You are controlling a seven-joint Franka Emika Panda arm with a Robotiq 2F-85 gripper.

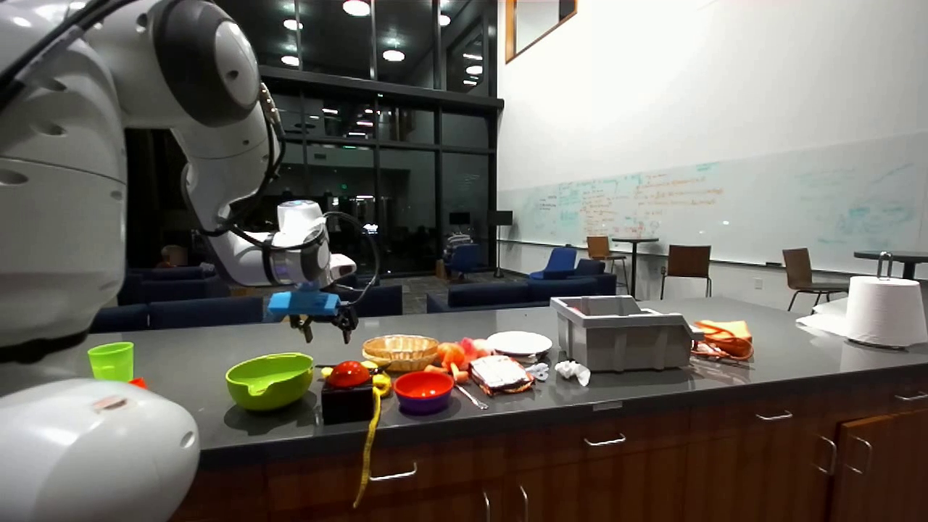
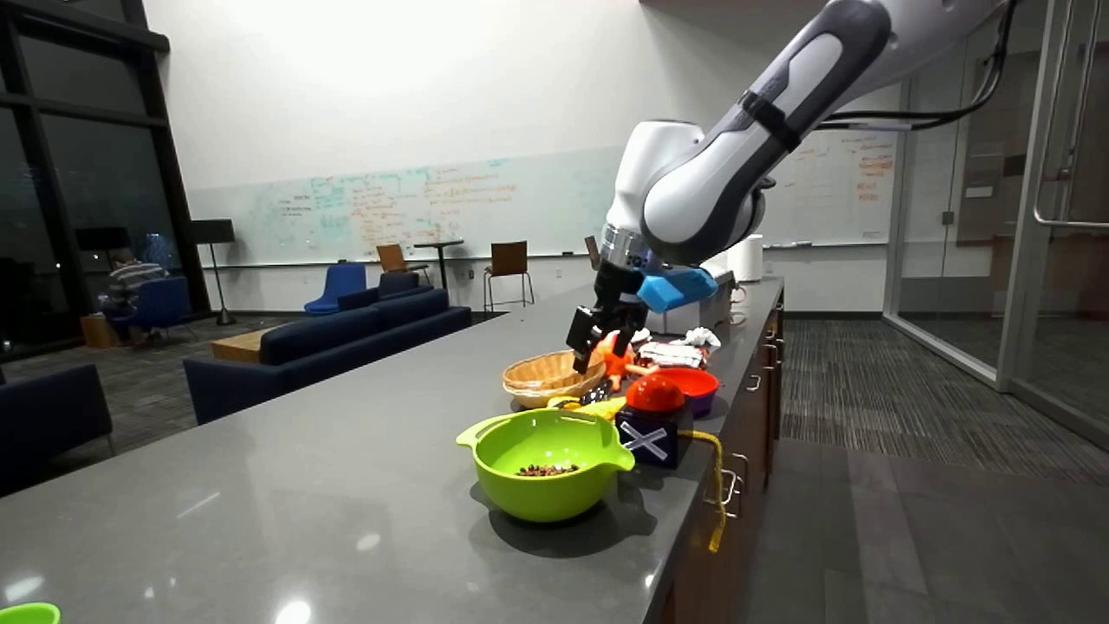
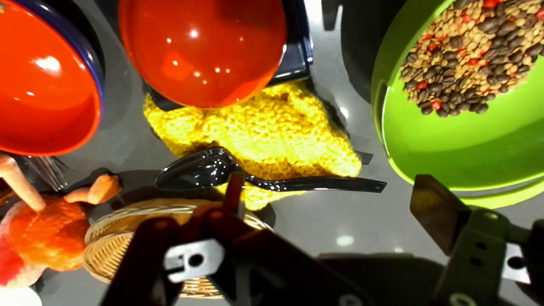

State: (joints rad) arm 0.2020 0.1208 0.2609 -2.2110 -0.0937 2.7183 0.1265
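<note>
My gripper stands open in the wrist view, with nothing held between its widely parted fingers. In both exterior views the gripper hangs above the counter. Beneath it a black spoon lies partly on a crumpled yellow cloth. To one side is a green bowl holding a mix of dark, tan and red pieces. A wicker basket sits partly hidden behind a finger. A red dome button on a black box stands beside the cloth, close to a red bowl with purple outside.
An orange-red toy lies by the basket. Farther along the counter are a white plate, a wrapped packet, a grey bin and a paper roll. A yellow tape hangs over the front edge. A green cup stands near the arm base.
</note>
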